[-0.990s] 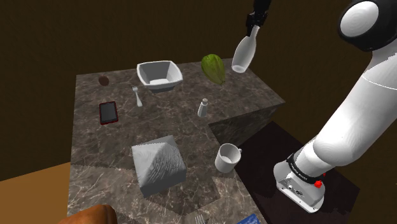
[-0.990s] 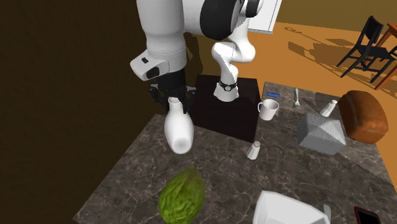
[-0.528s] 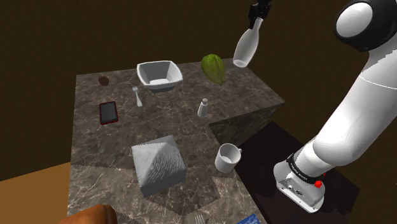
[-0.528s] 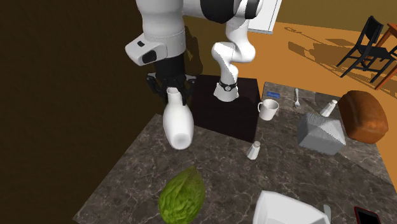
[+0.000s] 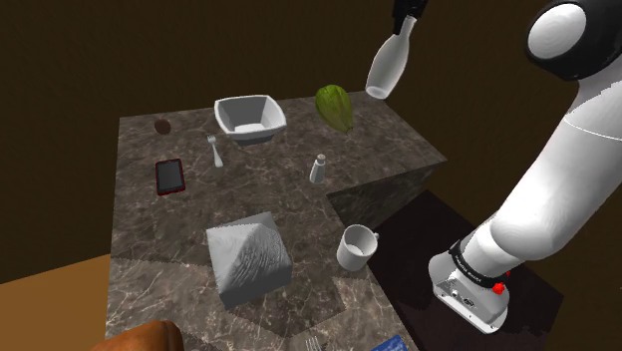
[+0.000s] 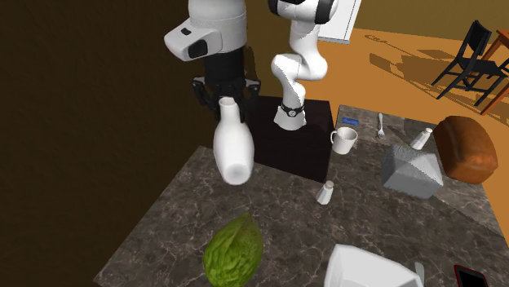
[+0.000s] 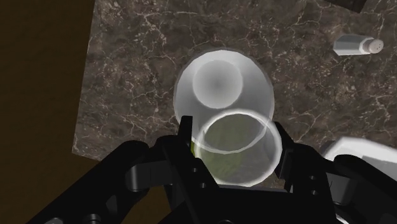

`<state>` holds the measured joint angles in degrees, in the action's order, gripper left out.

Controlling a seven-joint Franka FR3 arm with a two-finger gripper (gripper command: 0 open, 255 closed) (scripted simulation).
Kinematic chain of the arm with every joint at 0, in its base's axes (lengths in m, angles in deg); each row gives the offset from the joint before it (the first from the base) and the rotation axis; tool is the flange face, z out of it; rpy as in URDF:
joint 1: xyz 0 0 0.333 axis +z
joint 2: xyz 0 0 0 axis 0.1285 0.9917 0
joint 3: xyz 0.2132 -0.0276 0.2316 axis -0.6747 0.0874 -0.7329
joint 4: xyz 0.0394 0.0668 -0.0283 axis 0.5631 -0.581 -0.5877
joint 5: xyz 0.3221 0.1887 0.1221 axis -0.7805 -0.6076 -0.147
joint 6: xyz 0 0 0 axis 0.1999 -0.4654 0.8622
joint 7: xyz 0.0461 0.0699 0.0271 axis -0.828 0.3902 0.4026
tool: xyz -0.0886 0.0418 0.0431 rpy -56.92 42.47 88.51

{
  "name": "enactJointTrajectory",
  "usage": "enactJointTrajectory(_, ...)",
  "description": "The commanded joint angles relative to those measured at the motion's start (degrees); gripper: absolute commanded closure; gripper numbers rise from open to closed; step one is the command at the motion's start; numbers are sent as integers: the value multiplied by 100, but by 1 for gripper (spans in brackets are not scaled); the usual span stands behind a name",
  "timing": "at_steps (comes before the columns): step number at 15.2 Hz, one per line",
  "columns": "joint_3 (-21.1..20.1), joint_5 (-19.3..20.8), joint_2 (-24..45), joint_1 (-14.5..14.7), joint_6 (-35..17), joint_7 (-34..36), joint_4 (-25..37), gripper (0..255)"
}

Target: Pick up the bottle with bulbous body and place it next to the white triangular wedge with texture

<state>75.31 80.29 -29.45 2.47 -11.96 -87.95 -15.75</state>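
Above the bench's far corner, over the green lump, the hand clasps the bottle by its neck, hanging tilted and higher than a second ago. The lift looks done; the carry to the wedge, well apart near the front edge, remains.

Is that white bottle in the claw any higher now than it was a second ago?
Yes. In the shoulder view the bottle, held by the gripper, has risen: its gap above the green leafy object on the counter has widened.
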Motion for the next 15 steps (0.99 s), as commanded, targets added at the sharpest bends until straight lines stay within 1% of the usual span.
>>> enactJointTrajectory(1, -62, 92, -332, 161, -40, 197, -356, 255)
enactJointTrajectory(4, -209, 234, -880, 418, -104, 566, -953, 255)
enactJointTrajectory(8, -454, 357, -1503, 700, -104, 1078, -1568, 255)
enactJointTrajectory(15, -971, 399, -2344, 1100, 40, 1997, -2270, 255)
